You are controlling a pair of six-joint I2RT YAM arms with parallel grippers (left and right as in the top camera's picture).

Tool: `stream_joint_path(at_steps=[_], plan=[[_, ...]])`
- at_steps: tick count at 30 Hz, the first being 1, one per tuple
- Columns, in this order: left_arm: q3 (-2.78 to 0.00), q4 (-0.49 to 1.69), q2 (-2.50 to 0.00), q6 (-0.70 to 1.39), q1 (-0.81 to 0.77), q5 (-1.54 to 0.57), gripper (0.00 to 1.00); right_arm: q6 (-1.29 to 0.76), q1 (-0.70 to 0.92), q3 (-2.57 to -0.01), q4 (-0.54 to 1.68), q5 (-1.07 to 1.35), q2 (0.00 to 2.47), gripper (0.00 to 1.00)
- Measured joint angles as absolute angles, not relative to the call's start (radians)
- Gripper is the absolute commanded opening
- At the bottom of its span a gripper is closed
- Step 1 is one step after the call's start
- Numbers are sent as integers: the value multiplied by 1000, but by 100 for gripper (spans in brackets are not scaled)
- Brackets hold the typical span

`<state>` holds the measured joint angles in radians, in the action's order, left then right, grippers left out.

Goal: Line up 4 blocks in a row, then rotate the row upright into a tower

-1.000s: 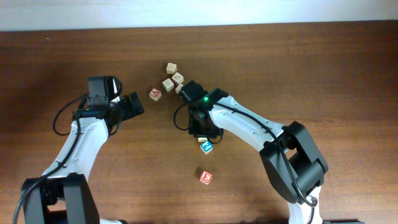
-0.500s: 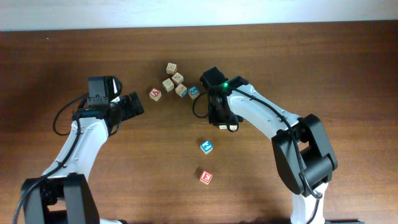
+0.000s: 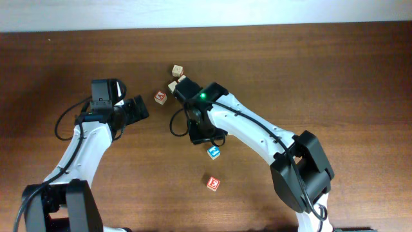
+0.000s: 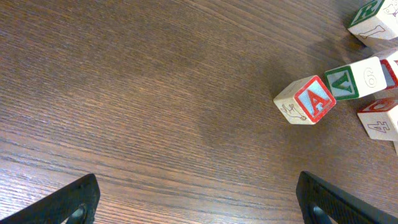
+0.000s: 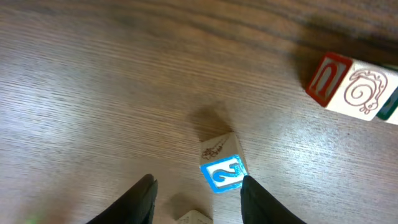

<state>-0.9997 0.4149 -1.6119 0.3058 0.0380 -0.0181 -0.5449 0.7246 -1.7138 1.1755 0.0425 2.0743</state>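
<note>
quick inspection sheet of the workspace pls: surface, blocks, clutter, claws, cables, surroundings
surface: brown wood-grain table
job's things: alphabet blocks clustered mid-table, partly under right arm
clutter: red "A" cube, blue "2" cube, lone red-topped cube
claws: left claw open, empty; right claw open, blue "2" cube on the table below its fingertips
cables: black loops beside both arms
surroundings: pale strip beyond the table's far edge

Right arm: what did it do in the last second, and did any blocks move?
The right arm swung out to the right, then back left. The right gripper now stands open above the blue-topped wooden cube. That cube, the left gripper, the red "A" wooden cube and the red-topped wooden cube stayed put.
</note>
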Motion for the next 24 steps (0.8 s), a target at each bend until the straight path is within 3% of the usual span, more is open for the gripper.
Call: stream_joint_path(at_steps=[3, 6, 8, 10, 14, 18, 24], plan=[[-1000, 415, -1612, 306, 38, -18, 99, -276, 725, -1613, 1157, 27, 2074, 44], [-1000, 415, -1612, 306, 38, -18, 99, -167, 725, -1546, 1095, 27, 2074, 43], [-1000, 415, -1612, 306, 38, -18, 99, -147, 725, -1535, 1073, 36, 2074, 28], [-1000, 415, -1612, 306, 38, -18, 99, -143, 725, -1535, 1067, 43, 2074, 20], [-1000, 415, -1612, 306, 38, -18, 99, -246, 722, -1535, 1054, 29, 2072, 21], [-1000, 415, -1612, 306, 38, -18, 99, -428, 601, -1534, 873, -7, 2071, 21], [-1000, 415, -1612, 306, 39, -18, 99, -591, 594, -1533, 856, -102, 2071, 22]])
